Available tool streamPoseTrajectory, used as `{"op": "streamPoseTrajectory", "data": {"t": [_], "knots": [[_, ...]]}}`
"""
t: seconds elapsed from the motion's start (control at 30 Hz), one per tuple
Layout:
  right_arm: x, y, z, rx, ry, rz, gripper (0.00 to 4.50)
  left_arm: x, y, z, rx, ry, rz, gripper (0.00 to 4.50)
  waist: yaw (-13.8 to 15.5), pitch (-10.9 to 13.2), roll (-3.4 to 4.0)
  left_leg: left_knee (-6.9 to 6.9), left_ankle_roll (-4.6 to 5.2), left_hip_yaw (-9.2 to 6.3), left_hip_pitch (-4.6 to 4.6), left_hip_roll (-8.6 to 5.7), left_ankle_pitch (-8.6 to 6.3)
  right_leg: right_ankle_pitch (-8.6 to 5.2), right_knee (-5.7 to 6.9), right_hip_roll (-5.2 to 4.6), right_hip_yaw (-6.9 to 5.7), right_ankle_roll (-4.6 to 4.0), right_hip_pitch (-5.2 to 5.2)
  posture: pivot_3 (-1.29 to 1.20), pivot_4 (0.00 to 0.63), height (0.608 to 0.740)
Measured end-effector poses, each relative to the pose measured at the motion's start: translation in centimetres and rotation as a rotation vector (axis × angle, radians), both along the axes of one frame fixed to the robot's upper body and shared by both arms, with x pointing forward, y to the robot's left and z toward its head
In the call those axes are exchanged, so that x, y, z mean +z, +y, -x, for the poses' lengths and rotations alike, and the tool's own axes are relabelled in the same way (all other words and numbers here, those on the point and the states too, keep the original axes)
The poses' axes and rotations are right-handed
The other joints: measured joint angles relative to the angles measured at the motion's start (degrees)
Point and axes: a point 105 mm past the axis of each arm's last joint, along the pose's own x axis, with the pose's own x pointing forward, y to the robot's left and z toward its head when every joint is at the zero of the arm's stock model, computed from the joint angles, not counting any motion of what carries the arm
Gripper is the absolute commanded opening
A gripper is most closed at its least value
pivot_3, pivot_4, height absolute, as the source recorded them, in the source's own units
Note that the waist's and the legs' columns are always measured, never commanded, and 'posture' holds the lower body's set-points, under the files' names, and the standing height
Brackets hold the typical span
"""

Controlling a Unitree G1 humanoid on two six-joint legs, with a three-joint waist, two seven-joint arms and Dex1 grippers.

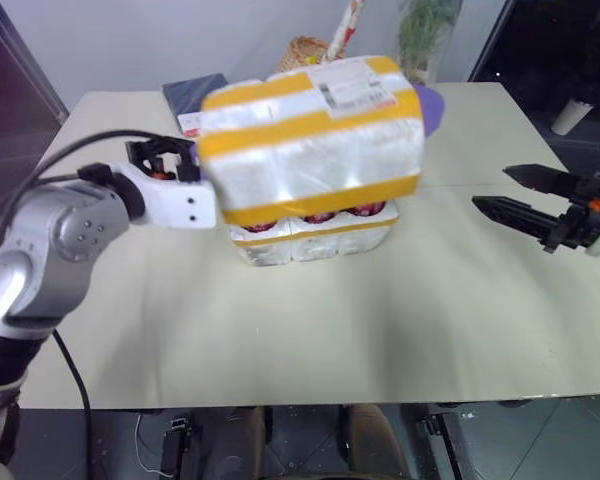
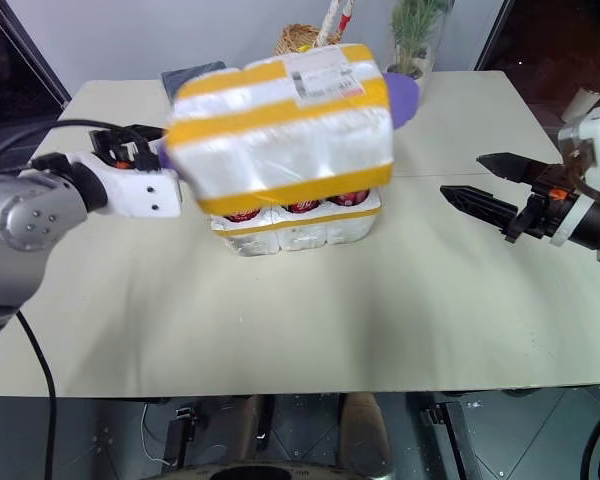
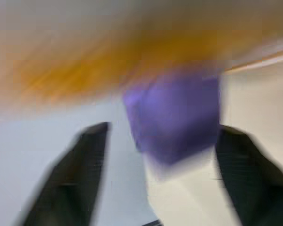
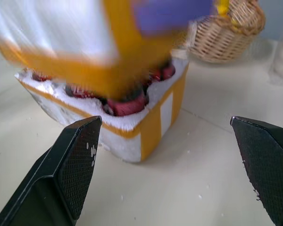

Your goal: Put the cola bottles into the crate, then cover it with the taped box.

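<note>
Nearest the head camera, at the left of the frame, the left gripper [image 1: 158, 158] sits at the end of its silver and white arm, tucked against the left end of the taped box [image 1: 310, 135]. Its wrist view shows two black fingers [image 3: 75, 174] spread wide with something purple between them, so it looks open, though that view is badly smeared. Whether a finger touches the foam I cannot tell.

Over at the right of the frame, the right gripper [image 2: 480, 185] hangs well apart from everything, its fingers [image 4: 70, 165] spread wide and empty, pointing toward the stack.

In the middle of the beige table [image 1: 310, 320] stands the crate [image 1: 315, 238], upright, with a yellow band round its upper rim. Red tops of the cola bottles [image 1: 320, 215] peep from its wells; how many are seated cannot be counted. Above them sits the taped box, tilted, its right end higher and its outline blurred, so it does not look fully settled.

By my judgement the box is light, stiff foam that dents and crumbles under a hard pinch, and the yellow tape is slick. Taking it by its two short ends, low on the walls, looks safest. Glass underneath means lowering it squarely rather than dropping it.
</note>
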Motion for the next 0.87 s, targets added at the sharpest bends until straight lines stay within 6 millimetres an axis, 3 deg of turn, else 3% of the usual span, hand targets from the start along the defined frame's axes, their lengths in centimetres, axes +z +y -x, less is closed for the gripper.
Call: {"op": "streamPoseTrajectory", "data": {"t": [0.13, 0.33, 0.47, 0.6, 0.7, 0.87], "knots": [[-0.3, 0.1, -0.1, 0.006, 0.014, 0.003, 4.50, -3.0, -0.5, 1.6, -0.030, 0.162, 0.143, 4.46, -0.06, 0.00, 0.00, -0.01, 0.00, -0.02, 0.00, 0.01, 0.00, 0.00, 0.02, 0.00, -0.01, -0.01, -0.01, 0.00, 0.150, 0.736], [-0.6, -0.2, -0.1, 0.006, 0.027, 0.002, 4.50, -2.6, 3.0, 2.9, 0.052, 0.317, 0.362, 4.46, -0.13, -0.01, 0.02, 0.00, 0.00, 0.00, 0.04, 0.02, 0.00, 0.00, 0.02, 0.00, 0.00, -0.01, 0.01, 0.00, 0.150, 0.736], [-0.7, -0.1, -0.1, 0.028, 0.027, 0.010, 4.50, -1.4, 4.3, 5.0, -0.011, 0.621, 0.744, 4.46, -0.07, -0.01, 0.02, 0.02, 0.00, -0.02, 0.04, 0.02, 0.00, 0.00, 0.02, 0.01, -0.02, -0.01, 0.02, 0.00, 0.150, 0.736], [-1.2, -0.1, 0.0, 0.068, 0.058, 0.037, 4.50, 1.6, 5.7, 8.3, -0.150, 1.000, 1.085, 4.46, -0.37, 0.01, 0.04, 0.00, 0.00, -0.01, 0.06, 0.02, 0.00, -0.02, 0.04, 0.02, -0.03, 0.00, 0.01, 0.00, 0.150, 0.736], [-0.8, -0.2, 0.6, 0.126, 0.081, 0.060, 4.50, 3.5, 6.7, 9.4, -0.195, 1.088, 1.123, 4.46, -0.23, 0.01, 0.14, -0.01, 0.00, 0.00, 0.10, 0.02, 0.00, -0.03, 0.02, 0.00, -0.03, -0.02, 0.06, 0.00, 0.150, 0.736], [-0.5, -0.1, 1.2, 0.214, 0.090, 0.088, 4.50, 3.0, 6.8, 8.2, -0.196, 1.113, 1.106, 4.46, -0.23, 0.01, 0.13, -0.01, 0.00, 0.00, 0.09, 0.03, 0.00, -0.03, 0.00, 0.00, -0.02, -0.03, 0.06, 0.00, 0.150, 0.736]]}}
